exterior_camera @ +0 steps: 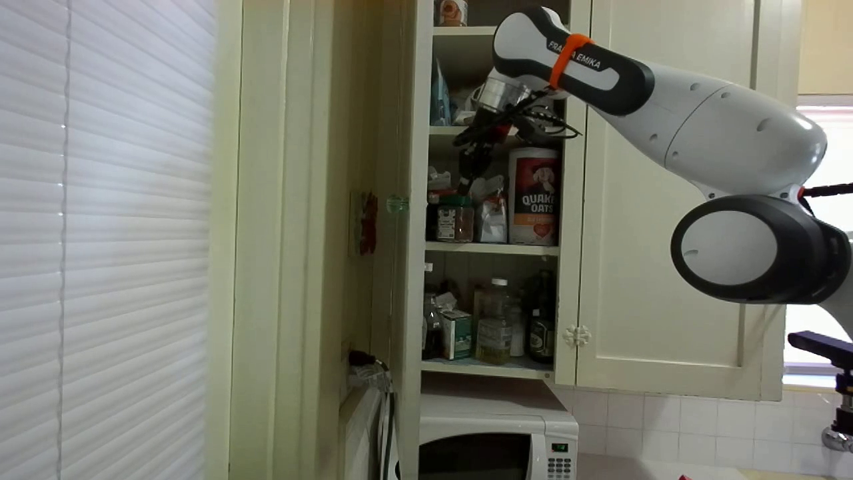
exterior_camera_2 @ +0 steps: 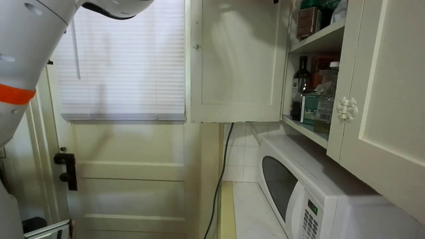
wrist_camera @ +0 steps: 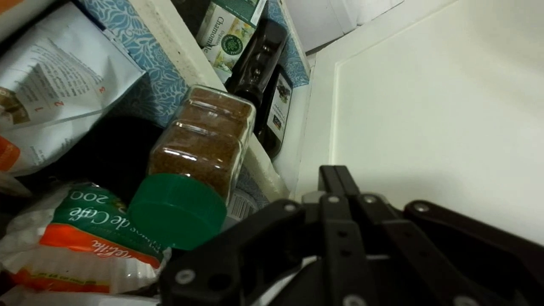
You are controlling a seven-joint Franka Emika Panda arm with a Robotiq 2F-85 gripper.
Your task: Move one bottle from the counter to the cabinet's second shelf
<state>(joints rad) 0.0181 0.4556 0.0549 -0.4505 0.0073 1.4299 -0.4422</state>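
Fingers [wrist_camera: 329, 180] are pressing tight together, near a glass jar [wrist_camera: 196, 159] with a green lid. That jar is standing on the second shelf [exterior_camera: 493, 249] up in the cabinet [exterior_camera: 568, 267]. Bottles [exterior_camera: 494, 337] are standing on the lowest shelf [exterior_camera: 483, 369], and a microwave [exterior_camera_2: 315, 189] is sitting on the worktop [exterior_camera_2: 249, 209] below.

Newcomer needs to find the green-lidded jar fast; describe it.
In the cream-white cabinet above the microwave, find the second shelf from the bottom, holding the Quaker Oats canister. In an exterior view, the squarish clear jar stands left of that canister, past a pale bag. Its green lid over see-through walls showing brown contents sets it apart.
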